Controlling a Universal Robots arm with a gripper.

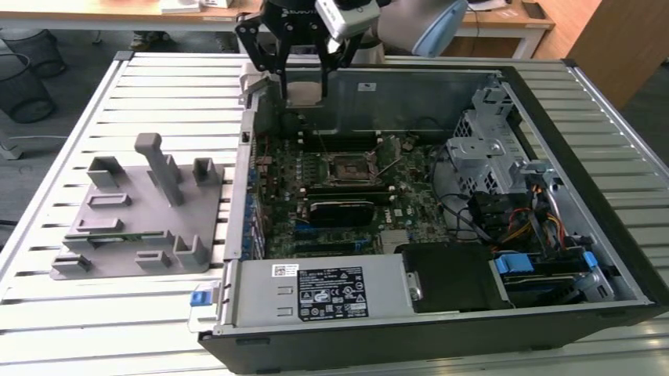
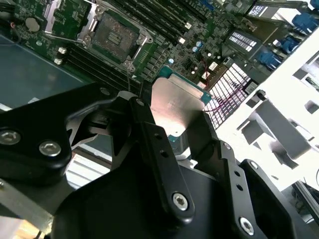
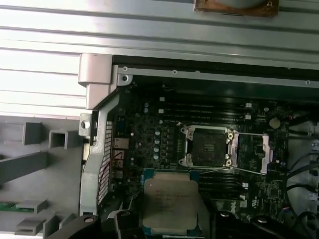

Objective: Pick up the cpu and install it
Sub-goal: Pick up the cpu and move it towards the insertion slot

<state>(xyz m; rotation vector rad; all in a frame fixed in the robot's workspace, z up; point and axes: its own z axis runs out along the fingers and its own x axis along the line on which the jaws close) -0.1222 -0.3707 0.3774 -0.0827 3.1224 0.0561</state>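
The pincer (image 1: 303, 81) is pinching the cpu (image 1: 303, 93) by two opposite edges, its black fingers (image 2: 149, 134) pressed against the sides of the chip. That hold looks chosen to leave the flat underside free and to keep the chip level. In both wrist views the pale metal top of the cpu (image 2: 177, 107) faces the camera, with a rim of its green carrier (image 3: 169, 175) showing around it.

The chip hangs in the air over the left part of the open computer case (image 1: 601, 227) in the exterior view, above the motherboard (image 1: 280, 192) and touching nothing but the fingers. The socket (image 1: 350, 166) lies lower down and apart from it, toward the middle of the board. In the first wrist view the socket (image 3: 207, 145) stands bare, its metal cover plate (image 3: 255, 149) swung off to one side, so the seat appears ready to take the chip.

Close around the socket are rows of memory slots (image 3: 204, 110), a thin latch wire (image 2: 67, 38) and a dark block (image 1: 340, 210) on the near side, all of which leave little room for the fingers. The case walls also fence the board in. On the exterior view's left, the grey holder (image 1: 136, 211) with upright posts rests on the slatted desk (image 1: 168, 86), well apart. The drive cage (image 1: 483, 149) and cables (image 1: 522, 227) sit on the exterior view's right, away from the socket
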